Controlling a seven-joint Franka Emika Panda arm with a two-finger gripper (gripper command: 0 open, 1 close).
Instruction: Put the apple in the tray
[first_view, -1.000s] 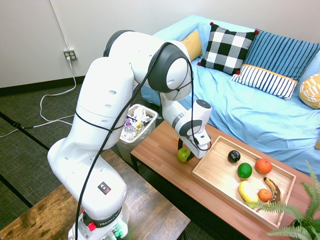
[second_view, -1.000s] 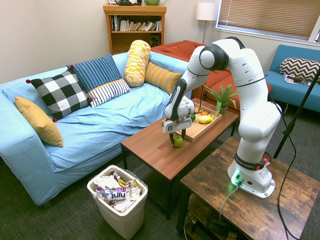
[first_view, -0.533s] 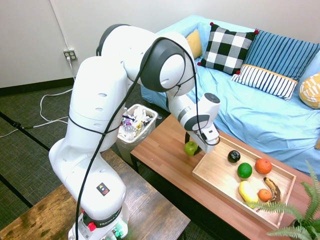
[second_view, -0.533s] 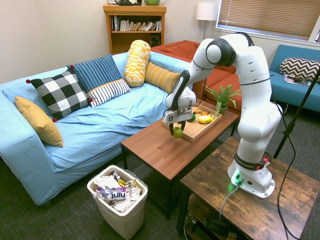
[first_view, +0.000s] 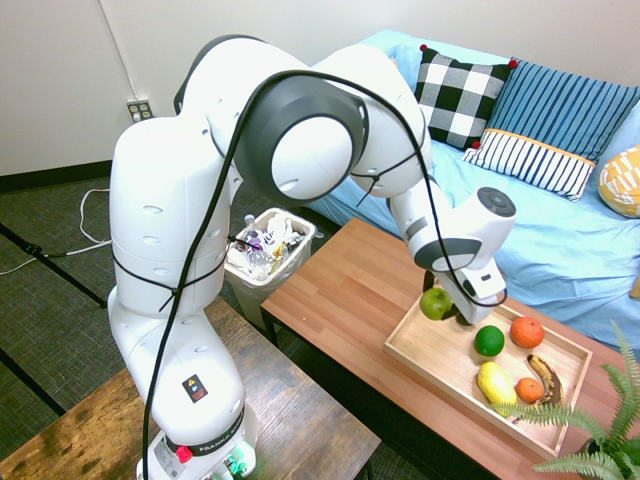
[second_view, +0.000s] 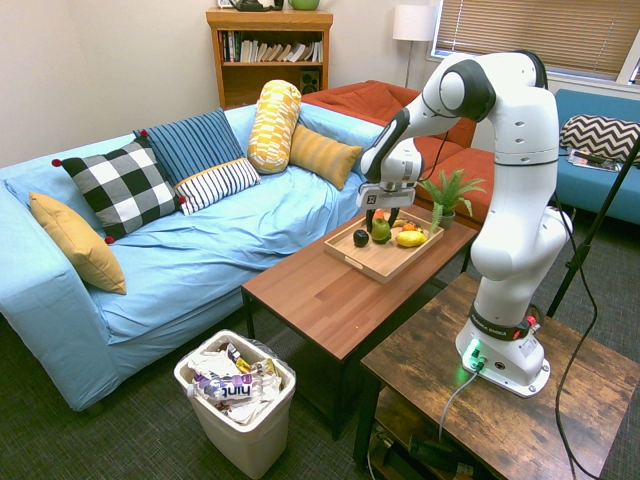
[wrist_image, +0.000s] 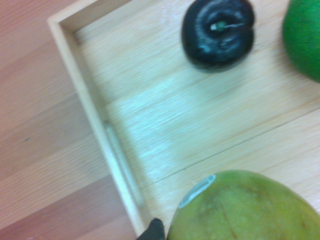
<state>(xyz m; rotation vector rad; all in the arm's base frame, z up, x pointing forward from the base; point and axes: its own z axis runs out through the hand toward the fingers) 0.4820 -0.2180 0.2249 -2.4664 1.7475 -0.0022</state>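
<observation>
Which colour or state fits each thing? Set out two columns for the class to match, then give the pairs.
Things:
1. apple
2. tray
3. bin
4. lemon

Descriptions:
A. light wood, on the table
B. held in the air by the end effector
C. yellow, lying in the tray
D. white, on the floor, full of rubbish

Pairs: 1-B, 2-A, 3-D, 4-C

The tray's (first_view: 420, 357) near half lies bare, wide enough for the gripper (first_view: 452, 305) to come down. Farther along, a dark fruit (wrist_image: 218, 31), a green fruit (first_view: 489, 341), oranges (first_view: 526, 331) and a banana (first_view: 546, 376) crowd the floor.
</observation>
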